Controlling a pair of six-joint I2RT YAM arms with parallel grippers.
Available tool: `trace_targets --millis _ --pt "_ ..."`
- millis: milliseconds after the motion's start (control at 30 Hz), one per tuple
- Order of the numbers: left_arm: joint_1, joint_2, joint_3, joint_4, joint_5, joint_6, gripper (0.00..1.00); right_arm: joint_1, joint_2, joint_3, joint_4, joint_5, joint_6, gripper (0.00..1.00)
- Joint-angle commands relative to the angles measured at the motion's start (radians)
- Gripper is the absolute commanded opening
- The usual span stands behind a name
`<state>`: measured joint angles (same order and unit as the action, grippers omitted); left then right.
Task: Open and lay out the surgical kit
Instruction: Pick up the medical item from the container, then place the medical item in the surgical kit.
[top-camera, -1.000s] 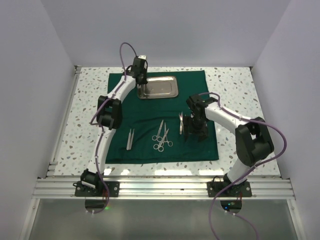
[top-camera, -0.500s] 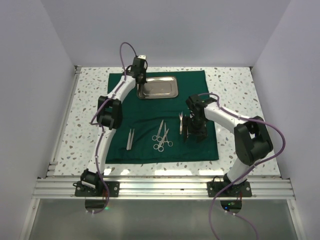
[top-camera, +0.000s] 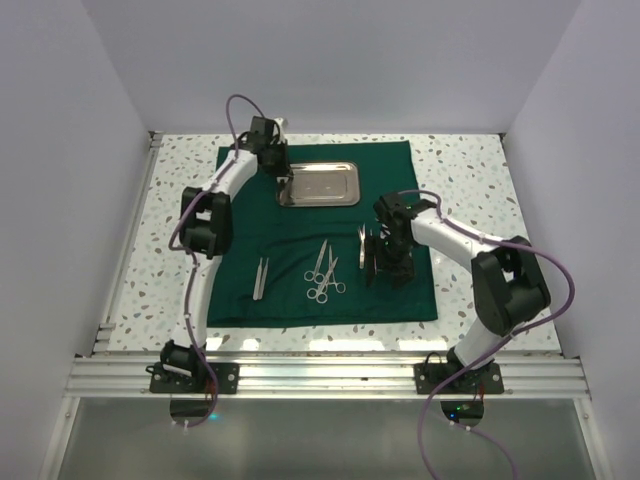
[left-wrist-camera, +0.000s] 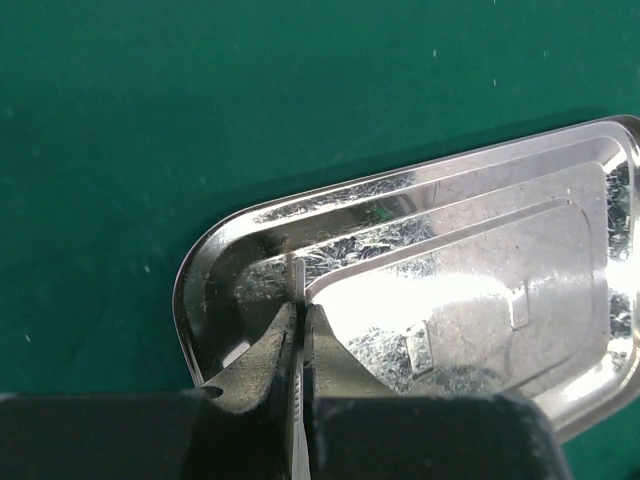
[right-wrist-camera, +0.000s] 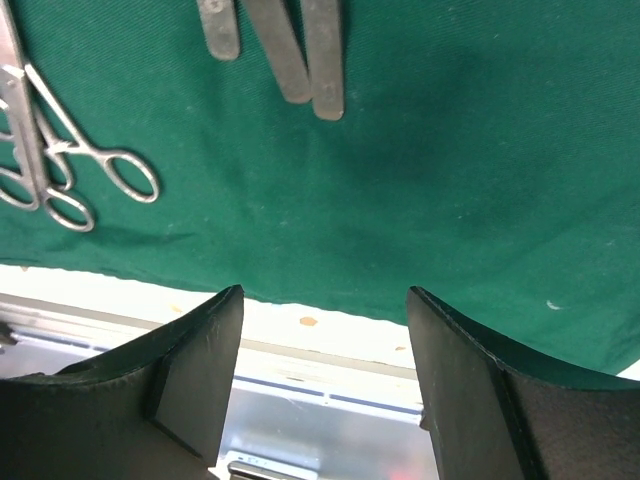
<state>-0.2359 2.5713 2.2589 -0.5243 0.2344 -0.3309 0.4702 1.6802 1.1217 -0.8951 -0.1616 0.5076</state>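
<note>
1. Top view.
   - The cloth (top-camera: 290, 240) lies open and flat on the table (top-camera: 470, 170).
   - The tray (top-camera: 318, 184) sits at its far end. The tweezers (top-camera: 261, 277) and scissors (top-camera: 322, 270) are laid out nearer the bases.
   - A flat instrument (top-camera: 361, 243) lies just beside the right gripper (top-camera: 385, 262).
   - The left gripper (top-camera: 280, 172) is at the tray's left end.
2. Left wrist view.
   - The left gripper (left-wrist-camera: 300, 320) looks clenched on a slim metal instrument in the tray (left-wrist-camera: 480, 230). Its fingers (left-wrist-camera: 262, 365) meet inside the tray by the rounded left corner, with only a sliver of bright metal between them.
   - Judgement: the instrument is thin, stiff steel, light and slick. A pinch on its narrow body is the only hold on offer.
   - Expect it to pivot or slip if you swing it quickly. Carry it low over the cloth; do not lift it high.
   - The rest of the tray looks empty.
3. Right wrist view.
   - The right gripper (right-wrist-camera: 325, 295) is spread wide and holds nothing.
   - It hangs above the near edge of the cloth (right-wrist-camera: 450, 150), with the pale table edge showing between its fingers (right-wrist-camera: 195, 370).
   - The ring handles of the scissors (right-wrist-camera: 60, 170) lie off to the left. The ends of the flat instrument (right-wrist-camera: 300, 50) lie ahead at the top of the frame. Neither is between the jaws.
   - Judgement: these instruments are slim, rigid and smooth, and they lie flush on soft fabric. Come down across the narrow shank, not the rings, and expect to nip some cloth along with the steel.
</note>
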Motion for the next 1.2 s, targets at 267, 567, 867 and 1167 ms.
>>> trace_targets --millis 267,567,867,1167 --pt "0.018 -0.256 -0.191 -0.052 0.117 -0.017 0.00 -0.001 -0.085 -0.046 0.053 -0.064 0.012 0.69" --pt "0.024 -0.321 -0.159 -0.098 0.126 -0.020 0.00 -0.002 -0.126 -0.074 0.068 -0.076 0.022 0.70" --pt "0.020 -0.678 -0.549 -0.114 -0.001 0.010 0.00 -0.001 -0.158 -0.040 0.032 -0.032 -0.015 0.70" --pt "-0.086 -1.094 -1.137 0.009 -0.122 -0.063 0.00 -0.002 -0.162 0.082 -0.019 -0.009 -0.050 0.75"
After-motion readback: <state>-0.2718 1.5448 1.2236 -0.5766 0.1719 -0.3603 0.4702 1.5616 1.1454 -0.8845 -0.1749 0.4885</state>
